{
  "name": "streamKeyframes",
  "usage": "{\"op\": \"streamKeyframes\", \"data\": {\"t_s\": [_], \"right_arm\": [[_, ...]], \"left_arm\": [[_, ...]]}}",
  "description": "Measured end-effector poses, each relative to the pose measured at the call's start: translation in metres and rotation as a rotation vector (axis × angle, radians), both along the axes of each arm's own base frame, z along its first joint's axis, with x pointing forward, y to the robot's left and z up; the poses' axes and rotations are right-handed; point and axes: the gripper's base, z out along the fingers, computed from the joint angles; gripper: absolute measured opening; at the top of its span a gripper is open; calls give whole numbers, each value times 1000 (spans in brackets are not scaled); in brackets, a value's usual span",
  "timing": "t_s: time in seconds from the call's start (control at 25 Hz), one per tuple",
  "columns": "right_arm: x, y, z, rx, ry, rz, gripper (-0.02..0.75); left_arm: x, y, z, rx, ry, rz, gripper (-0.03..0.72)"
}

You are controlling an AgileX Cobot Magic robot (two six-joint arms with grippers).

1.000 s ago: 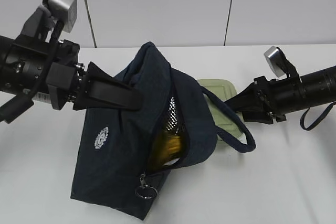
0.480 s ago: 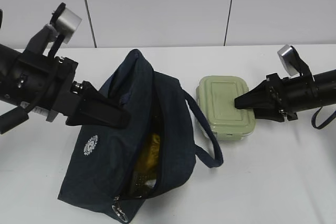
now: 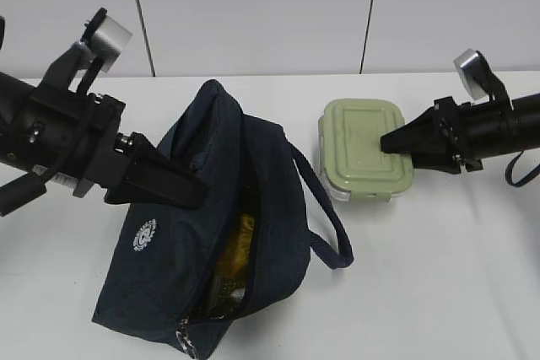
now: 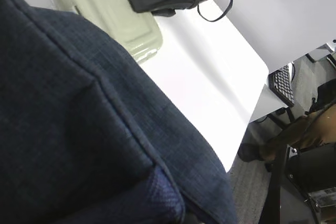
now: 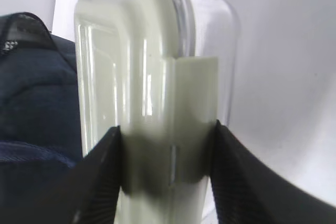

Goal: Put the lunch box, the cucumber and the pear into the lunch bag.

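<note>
Exterior view: lunch bag point(image 3: 202, 233) lies on the white table point(image 3: 439, 276) at about 7 o'clock from frame centre, mouth unzipped and gaping toward 5 o'clock. White emblem point(image 3: 145, 235) faces up on the left panel; silver ring pull point(image 3: 186, 345) at the bottom edge. One loop handle point(image 3: 325, 217) trails out toward 3 o'clock.

Left gripper point(image 3: 196, 191): jaws pinched together on the bag's near fabric edge, holding that side raised. Left wrist view shows navy cloth close up; the fingertips themselves are hidden.

Inside the opening a yellow-orange shape shows, likely the pear point(image 3: 239, 242). Cucumber cannot be made out.

Lunch box point(image 3: 364, 158) sits at 2 o'clock from the bag, apart from it, tipped slightly. Right gripper point(image 3: 396, 141): jaws clamped across the box's right end. Right wrist view confirms: both black fingers point(image 5: 100, 182) press on the clip end of the lunch box, green lid on one side, clear base on the other.
</note>
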Motion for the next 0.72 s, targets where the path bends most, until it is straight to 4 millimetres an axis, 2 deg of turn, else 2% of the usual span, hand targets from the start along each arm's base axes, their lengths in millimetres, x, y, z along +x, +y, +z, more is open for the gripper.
{"op": "streamKeyframes", "data": {"t_s": [0.2, 0.44, 0.72], "right_arm": [[3, 0, 31, 5, -45, -20, 368], [-4, 7, 59, -9, -71, -10, 368], [-16, 44, 89, 10, -90, 70, 368]], "left_arm": [[0, 0, 0, -1, 1, -1, -15], [0, 0, 0, -1, 1, -1, -15], [0, 0, 0, -1, 1, -1, -15]]}}
